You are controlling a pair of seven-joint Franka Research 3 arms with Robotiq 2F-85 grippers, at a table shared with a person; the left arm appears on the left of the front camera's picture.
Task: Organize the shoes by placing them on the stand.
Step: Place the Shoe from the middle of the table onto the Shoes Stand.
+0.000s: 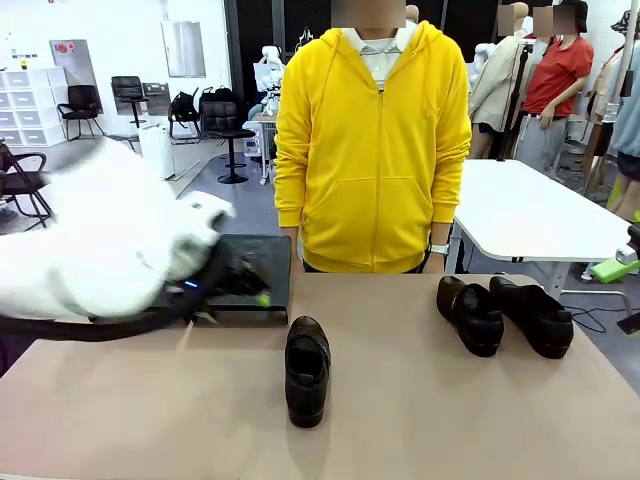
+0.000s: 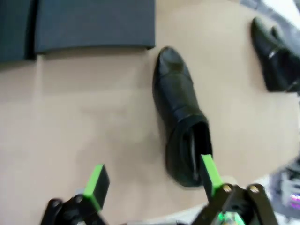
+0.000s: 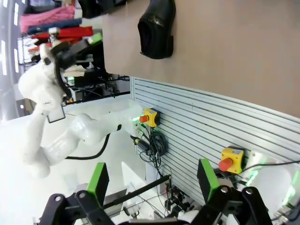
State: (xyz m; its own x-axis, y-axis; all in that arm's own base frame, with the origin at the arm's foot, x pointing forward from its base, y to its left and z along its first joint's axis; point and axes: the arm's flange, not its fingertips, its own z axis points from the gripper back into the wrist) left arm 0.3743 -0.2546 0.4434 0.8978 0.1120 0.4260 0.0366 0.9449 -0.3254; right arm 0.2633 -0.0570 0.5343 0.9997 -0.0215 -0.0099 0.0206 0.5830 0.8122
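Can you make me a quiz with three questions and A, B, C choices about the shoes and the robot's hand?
1. Where is the shoe nearest the stand?
A) on top of it
B) on the table, in front of it
C) in the person's hand
2. How many shoes lie on the table in the front view?
A) one
B) five
C) three
3. How is the left gripper?
A) open
B) shut on a shoe
C) shut on the stand
Answers: 1 B, it lies on the tan top just before the black stand. 2 C, that one plus the right-hand shoes. 3 A, its green pads stand wide apart, gripping nothing.
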